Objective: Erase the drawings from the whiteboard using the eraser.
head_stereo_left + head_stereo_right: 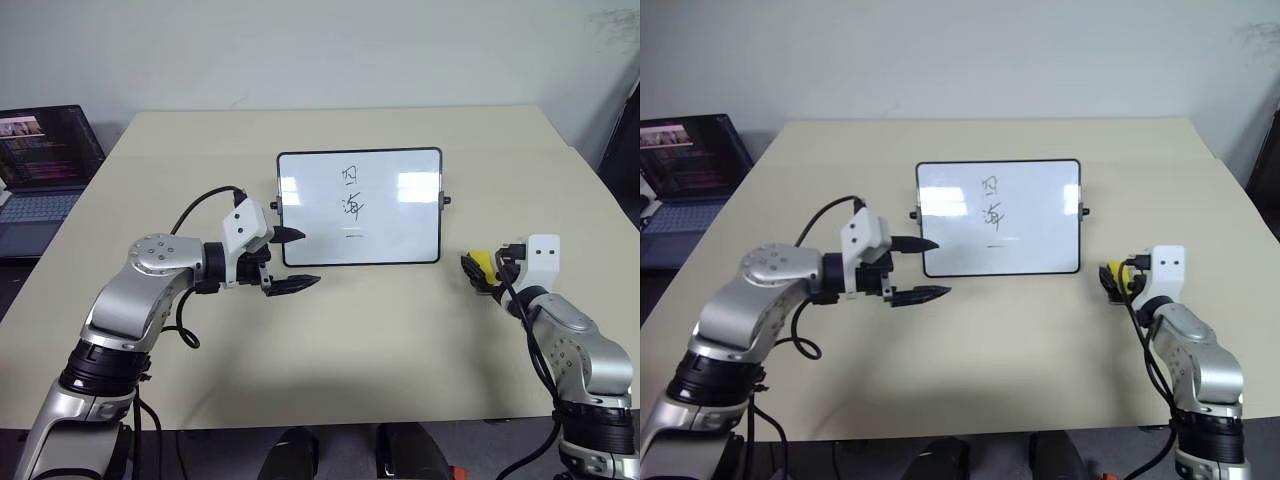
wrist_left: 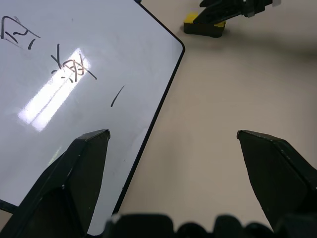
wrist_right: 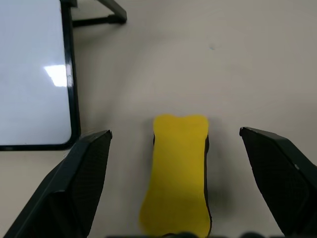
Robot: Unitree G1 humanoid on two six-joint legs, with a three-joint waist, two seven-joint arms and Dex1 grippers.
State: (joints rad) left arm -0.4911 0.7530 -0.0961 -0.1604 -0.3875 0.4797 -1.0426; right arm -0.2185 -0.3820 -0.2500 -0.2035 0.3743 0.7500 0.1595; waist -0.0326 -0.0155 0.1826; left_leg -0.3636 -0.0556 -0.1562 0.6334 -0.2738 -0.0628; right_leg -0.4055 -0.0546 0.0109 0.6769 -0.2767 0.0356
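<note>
Head views: the eraser (image 1: 482, 265) is mostly hidden behind our right gripper (image 1: 478, 275) — we see just a yellow sliver on the table (image 1: 400, 330), off the lower right corner of the whiteboard (image 1: 400, 215). The drawings (image 1: 351, 203) sit mid-board, unwiped. A laptop (image 1: 40, 170) is cut off at the left edge, well apart from the board. Our left gripper (image 1: 296, 260) hangs at the board's lower left corner, jaws apart, holding nothing; the upper fingertip overlaps the frame — contact we can't tell.

Left wrist view: board edge runs between the spread fingers (image 2: 74, 173); part of the scribbles is cut off.

Right wrist view: eraser lies flat between the wide-open fingers (image 3: 74, 178), touching neither. Its near end is cut off; board corner just beside it.
</note>
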